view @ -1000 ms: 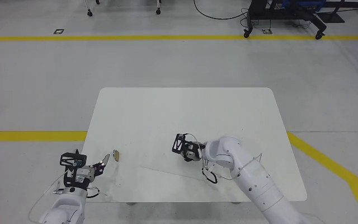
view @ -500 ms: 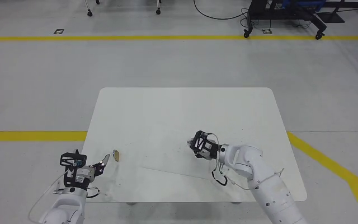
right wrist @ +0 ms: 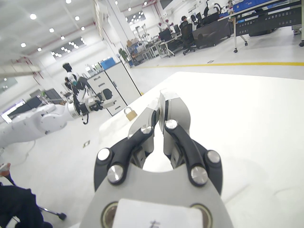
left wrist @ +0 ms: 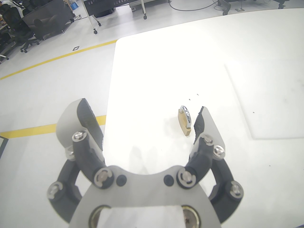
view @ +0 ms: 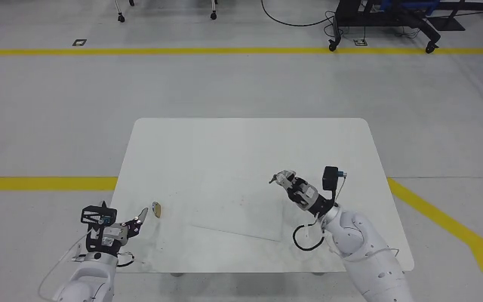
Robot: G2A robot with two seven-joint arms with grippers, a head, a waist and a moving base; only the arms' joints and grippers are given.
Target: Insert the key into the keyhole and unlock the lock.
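Lock [left wrist: 183,123] beside spread left fingers [left wrist: 209,126] (right fingers [right wrist: 174,110] closed).

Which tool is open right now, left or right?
The left tool: it is spread wide, beside the brass padlock. The right tool is pinched shut over the table.

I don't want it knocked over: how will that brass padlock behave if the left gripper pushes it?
The padlock looks solid metal, so probably rigid and heavy for its size. It seems to stand on a narrow edge, so a nudge may tip it. Its polished shackle may slip when gripped.
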